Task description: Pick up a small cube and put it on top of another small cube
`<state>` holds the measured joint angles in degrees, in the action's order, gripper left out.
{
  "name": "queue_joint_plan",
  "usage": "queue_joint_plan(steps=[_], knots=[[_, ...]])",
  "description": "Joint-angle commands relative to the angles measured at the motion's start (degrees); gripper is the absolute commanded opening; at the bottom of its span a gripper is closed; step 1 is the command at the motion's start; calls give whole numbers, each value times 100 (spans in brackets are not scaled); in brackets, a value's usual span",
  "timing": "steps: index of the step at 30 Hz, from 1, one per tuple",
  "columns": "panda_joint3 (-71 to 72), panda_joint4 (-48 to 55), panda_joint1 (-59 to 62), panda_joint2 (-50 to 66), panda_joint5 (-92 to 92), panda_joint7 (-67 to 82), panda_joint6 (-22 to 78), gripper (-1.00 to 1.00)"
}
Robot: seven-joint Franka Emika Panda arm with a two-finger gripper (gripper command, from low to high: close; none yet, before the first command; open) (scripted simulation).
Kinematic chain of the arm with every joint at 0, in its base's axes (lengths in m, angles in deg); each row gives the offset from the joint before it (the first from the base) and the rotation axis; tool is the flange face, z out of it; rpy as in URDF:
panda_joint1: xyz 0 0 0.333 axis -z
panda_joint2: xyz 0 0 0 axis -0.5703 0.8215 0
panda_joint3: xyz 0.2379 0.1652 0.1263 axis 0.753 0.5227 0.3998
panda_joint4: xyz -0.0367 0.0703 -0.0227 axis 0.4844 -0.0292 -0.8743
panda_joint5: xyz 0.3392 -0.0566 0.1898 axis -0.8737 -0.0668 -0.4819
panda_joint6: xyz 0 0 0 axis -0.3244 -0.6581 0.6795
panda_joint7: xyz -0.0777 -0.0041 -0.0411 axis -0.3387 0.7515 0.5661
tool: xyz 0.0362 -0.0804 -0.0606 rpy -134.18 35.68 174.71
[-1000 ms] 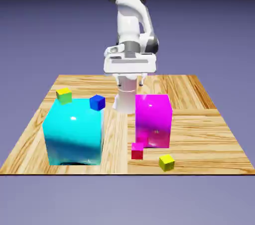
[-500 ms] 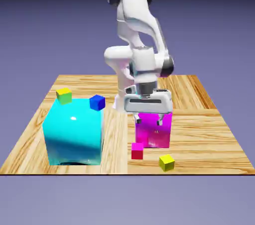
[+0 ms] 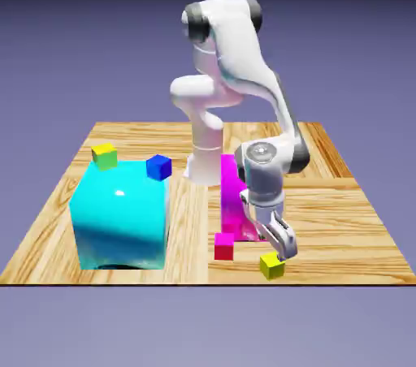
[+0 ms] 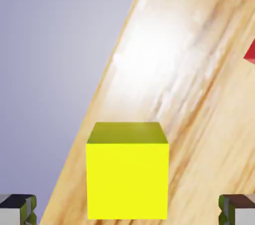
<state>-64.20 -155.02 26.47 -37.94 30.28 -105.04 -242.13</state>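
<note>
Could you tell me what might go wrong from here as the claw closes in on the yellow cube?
1. The yellow cube sits near the table's front edge; a nudge from the open claw could push it off.
2. The red cube lies close by, so the hand might bump it.
3. The magenta block stands right behind the arm, leaving little room.

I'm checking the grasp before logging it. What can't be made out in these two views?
- Exterior view: the gripper hides whether its fingers touch the yellow cube.
- Hand view: the fingertips are cut off by the bottom edge, so contact with the yellow cube is unclear.
- Hand view: the red cube is cut by the edge; only a corner shows.
- Exterior view: the arm covers much of the magenta block.
</note>
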Motion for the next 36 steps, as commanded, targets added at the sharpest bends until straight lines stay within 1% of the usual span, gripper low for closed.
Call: queue_joint_plan(steps=[1,2,3,4,9,33,35,36], knots=[[6,41,-17,208,-7,14,-169,0],[10,70,-29,358,-13,24,-291,0],[10,70,-29,359,-13,24,-291,-100],[10,70,-29,359,-13,24,-291,-100],[-22,-136,58,-642,33,25,519,-100],[-455,-1423,683,-2334,1020,6006,1632,-100],[-464,-1449,696,-2369,1040,6127,1654,-100],[-466,-1483,690,-2161,1049,6122,1412,-100]])
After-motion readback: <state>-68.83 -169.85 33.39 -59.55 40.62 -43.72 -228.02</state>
